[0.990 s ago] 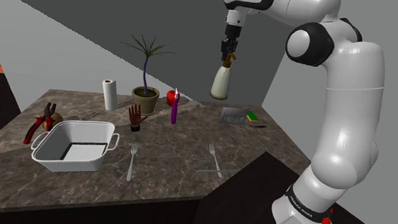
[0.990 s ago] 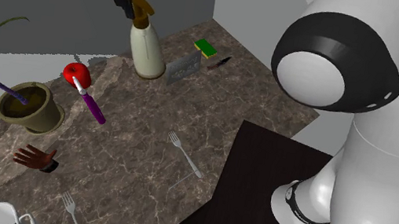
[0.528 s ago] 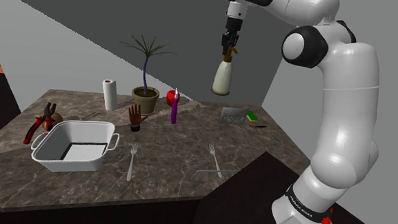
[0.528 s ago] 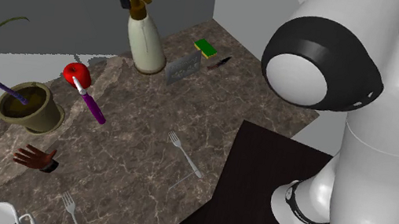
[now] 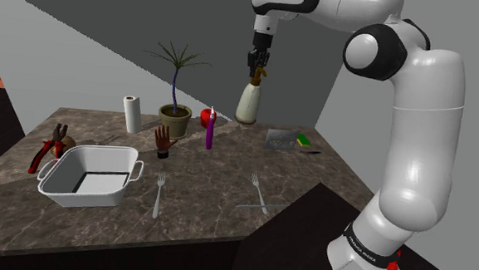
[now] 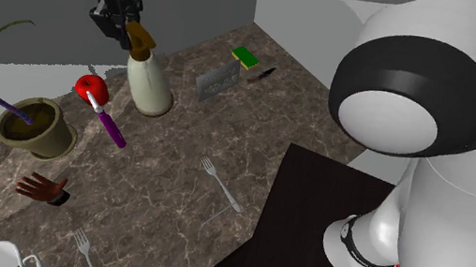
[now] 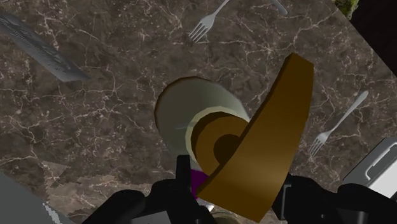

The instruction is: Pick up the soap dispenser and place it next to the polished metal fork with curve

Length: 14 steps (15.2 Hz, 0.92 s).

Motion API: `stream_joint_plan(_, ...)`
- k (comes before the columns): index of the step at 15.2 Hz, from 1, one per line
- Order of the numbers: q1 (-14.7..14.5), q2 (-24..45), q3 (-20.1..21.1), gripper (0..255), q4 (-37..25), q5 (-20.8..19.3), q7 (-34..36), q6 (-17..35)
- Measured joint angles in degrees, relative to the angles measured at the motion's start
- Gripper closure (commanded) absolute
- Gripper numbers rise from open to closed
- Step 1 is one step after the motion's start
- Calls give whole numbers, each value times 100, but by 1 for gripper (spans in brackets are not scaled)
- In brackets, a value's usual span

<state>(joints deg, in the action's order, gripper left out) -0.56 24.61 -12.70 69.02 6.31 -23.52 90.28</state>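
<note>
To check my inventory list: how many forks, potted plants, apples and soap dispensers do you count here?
forks: 2
potted plant: 1
apple: 1
soap dispenser: 1
Total: 5

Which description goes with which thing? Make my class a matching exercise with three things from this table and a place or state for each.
1. soap dispenser
2. paper roll
3. white tub

A. beside a fork
B. clasped at its top by the gripper
C. on the shoulder view's left of the potted plant

Pairs: 1-B, 2-C, 3-A.
</note>
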Motion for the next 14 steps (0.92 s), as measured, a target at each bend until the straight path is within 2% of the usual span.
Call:
stream_joint_plan(1,-73,44,33,255,51,2,95,98)
stream_joint_plan(2,-184,-74,59,255,361,-27,200,290)
stream_joint_plan(8,-607,138,240,255,666,-31,755,833)
stream_joint_plan(14,-988,562,410,255,577,-17,1280,1189)
